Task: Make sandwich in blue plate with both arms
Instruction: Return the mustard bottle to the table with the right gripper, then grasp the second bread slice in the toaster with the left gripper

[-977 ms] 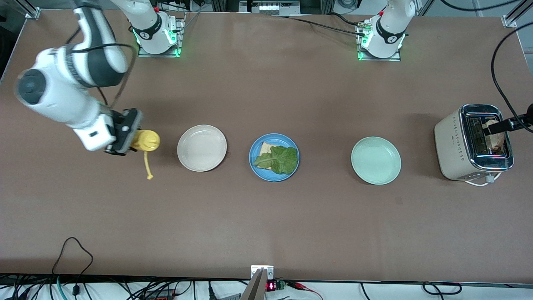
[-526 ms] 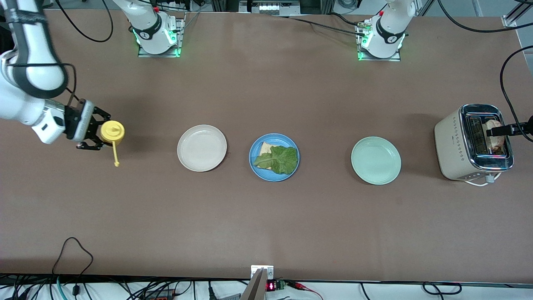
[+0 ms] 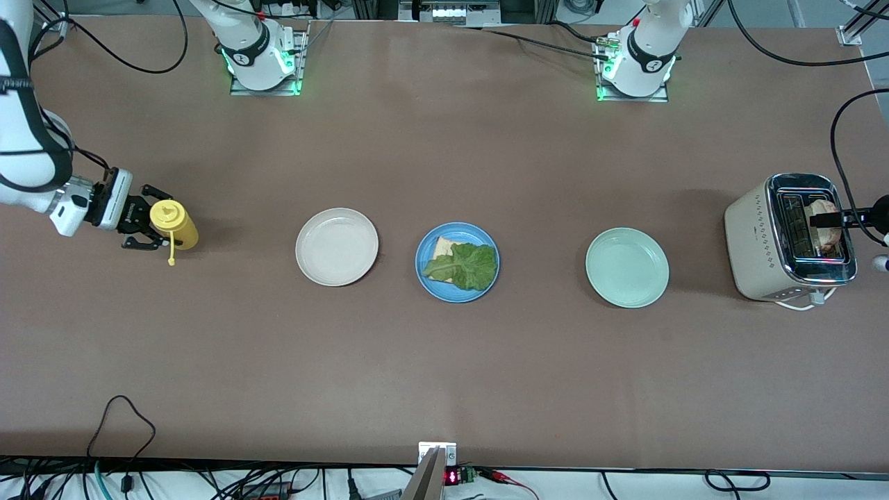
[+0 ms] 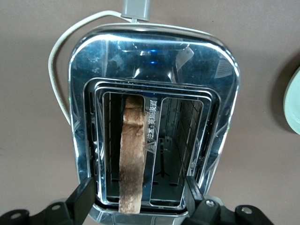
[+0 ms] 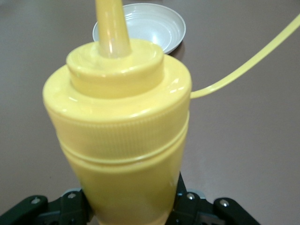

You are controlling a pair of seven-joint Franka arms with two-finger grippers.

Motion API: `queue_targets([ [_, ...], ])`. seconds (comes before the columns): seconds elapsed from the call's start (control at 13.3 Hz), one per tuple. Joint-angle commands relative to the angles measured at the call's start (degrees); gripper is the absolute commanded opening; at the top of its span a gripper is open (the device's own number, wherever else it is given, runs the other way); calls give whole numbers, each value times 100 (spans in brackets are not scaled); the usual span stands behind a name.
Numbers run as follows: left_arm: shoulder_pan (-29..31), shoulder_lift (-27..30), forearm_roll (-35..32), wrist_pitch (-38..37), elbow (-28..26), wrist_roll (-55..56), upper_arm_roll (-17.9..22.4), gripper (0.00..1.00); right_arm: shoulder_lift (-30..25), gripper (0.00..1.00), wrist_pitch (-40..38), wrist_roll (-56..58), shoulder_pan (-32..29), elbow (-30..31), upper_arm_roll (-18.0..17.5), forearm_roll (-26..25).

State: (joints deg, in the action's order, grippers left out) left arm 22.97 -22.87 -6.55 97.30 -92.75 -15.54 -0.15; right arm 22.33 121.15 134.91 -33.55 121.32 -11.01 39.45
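Worktop [image 3: 444,375]: brown, carries everything.

Toaster [image 3: 790,238]: cream body, chrome top, at the left arm's end. One bread slice [image 4: 131,154] stands on edge in one slot; the other slot is bare wire. Its white cord [image 4: 61,61] loops on the worktop beside it.

Three plates in a row across the middle. Blue plate [image 3: 457,295] is central, holding a bread slice [image 3: 442,246] with a crinkled green lettuce leaf [image 3: 469,266] on top, no top slice on it. Mint-green plate [image 3: 627,267] sits between the blue plate and the toaster. Cream-white plate [image 3: 337,246] is toward the right arm's end.

Yellow squeeze bottle [image 3: 175,225]: near the right arm's end of the worktop, well apart from the cream-white plate, cap strap [image 3: 171,250] dangling off it.

Right gripper [image 3: 142,227]: fingers clamped on the yellow bottle's body; wrist view shows them pressed to both sides of it.

Left gripper [image 4: 138,199]: over the toaster, fingers spread, one on each side of the slot end, straddling the upright slice. Not touching the bread as far as the wrist view shows.
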Motion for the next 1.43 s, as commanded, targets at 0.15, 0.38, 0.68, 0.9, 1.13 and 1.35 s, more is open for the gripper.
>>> queue_targets([
  [0.15,76,-200,-39,-62,179,-108,-56,33,360,0,-109,440,-345,-126,-138,379],
  [0.38,128,-200,-39,-106,170,-169,-56,0,368,93,-109,431,-416,-135,-121,388],
  [0.68,181,-104,-65,-141,283,-678,-56,1,360,100,-109,431,-442,-170,-112,388],
  [0.9,120,-16,-48,-1428,1317,-749,-126,1,351,100,-109,422,-477,-275,-94,371],
  [1.13,-151,-16,153,-2722,1944,-661,-144,1,316,100,-118,431,-477,-293,90,353],
  [1.35,-599,185,573,-3452,1936,-242,-292,1,281,100,-214,422,-495,-433,257,283],
])
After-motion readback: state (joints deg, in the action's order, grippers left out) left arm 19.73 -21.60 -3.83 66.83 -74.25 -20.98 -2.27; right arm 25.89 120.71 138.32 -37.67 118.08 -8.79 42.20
